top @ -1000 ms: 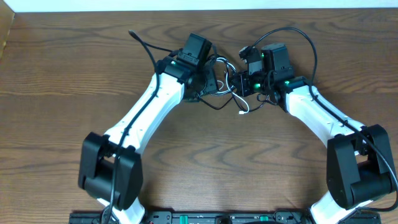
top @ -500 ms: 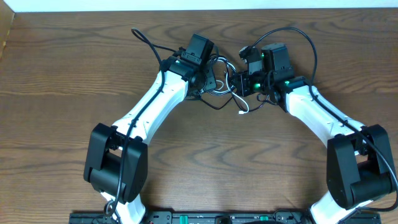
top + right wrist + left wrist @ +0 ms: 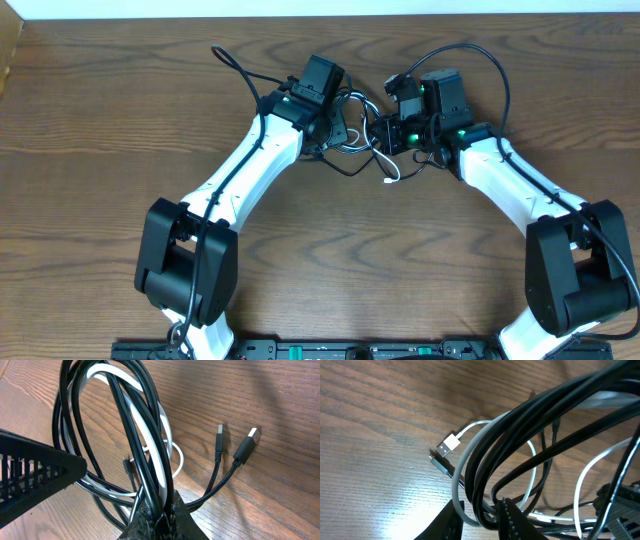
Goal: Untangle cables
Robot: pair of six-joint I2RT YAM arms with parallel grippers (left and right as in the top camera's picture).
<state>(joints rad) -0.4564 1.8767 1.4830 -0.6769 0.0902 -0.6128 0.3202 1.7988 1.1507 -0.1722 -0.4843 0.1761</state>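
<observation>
The black cable (image 3: 555, 400) and the white cable (image 3: 456, 485) hang as one looped tangle (image 3: 358, 140) between my two grippers, just above the wooden table (image 3: 120, 110). My left gripper (image 3: 480, 505) is shut on several black strands and one white strand at the bottom of the loops. A white USB plug (image 3: 451, 442) and a black plug (image 3: 440, 465) lie on the wood beyond it. My right gripper (image 3: 160, 507) is shut on black (image 3: 63, 405) and white (image 3: 161, 455) strands. Two black plug ends (image 3: 250, 440) rest on the table to its right.
A loose white end (image 3: 390, 180) trails onto the table in front of the tangle. The left arm's own thick black cable (image 3: 235, 70) arcs toward the back left and the right arm's (image 3: 495, 70) toward the back right. A pale strip (image 3: 320, 8) borders the table's far edge.
The left arm's elbow has swung slightly right and its fingers have narrowed onto the cable bundle. The right arm and its grip have not moved.
</observation>
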